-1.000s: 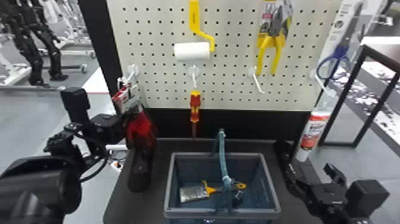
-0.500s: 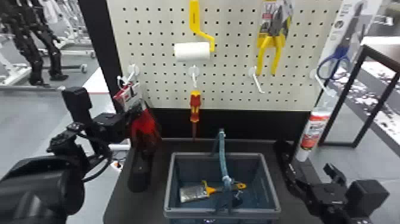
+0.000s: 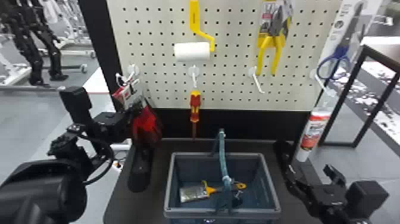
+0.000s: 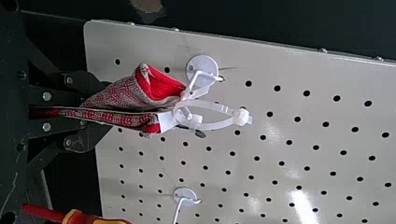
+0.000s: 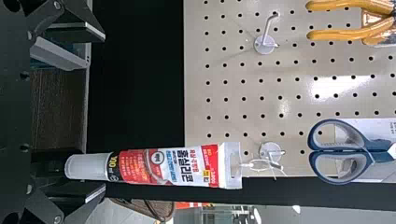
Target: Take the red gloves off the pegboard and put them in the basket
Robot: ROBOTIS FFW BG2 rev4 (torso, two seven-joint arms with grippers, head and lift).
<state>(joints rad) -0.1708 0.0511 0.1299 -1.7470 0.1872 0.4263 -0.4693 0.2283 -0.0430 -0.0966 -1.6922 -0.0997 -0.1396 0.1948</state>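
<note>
Unhooking time, folks: our left end effector (image 4: 103, 111) is pinched nearly closed on the red gloves (image 3: 147, 125), hook (image 4: 198, 74) at ten o'clock from the basket (image 3: 193, 212). Next we gotta slip their loop off it.

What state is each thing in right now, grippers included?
Red gloves: gripped, tie looped around a pegboard hook
Left gripper: fingers closed on gloves
Right gripper: fingers open
Basket: upright, handle raised
Paintbrush: lying in basket
Screwdriver: hanging, tip down
Tube: hanging, capped end down
</note>
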